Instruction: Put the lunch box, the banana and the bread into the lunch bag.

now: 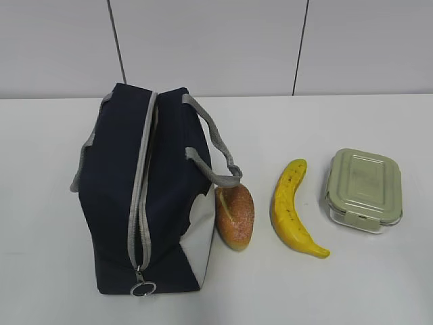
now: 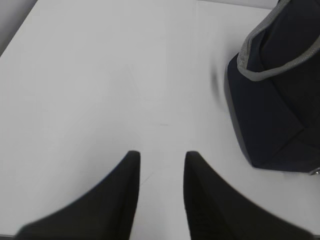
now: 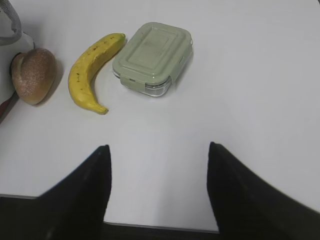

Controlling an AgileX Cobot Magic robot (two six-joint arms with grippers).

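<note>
Progress: nothing is sitting in the lunch bag (image 1: 145,196) yet; its zipper (image 1: 141,203) is looking open, so spreading the mouth is likely coming first.
Bread (image 1: 235,217): lying on the table, touching the bag's white side panel.
Banana (image 1: 292,208): lying between the bread and the lunch box (image 1: 364,189), apart from both.
Left gripper (image 2: 161,165): hovering over bare table beside the bag, fingers partly parted, gripping nothing.
Right gripper (image 3: 157,160): hanging near the lunch box, jaws spread wide, empty.
</note>
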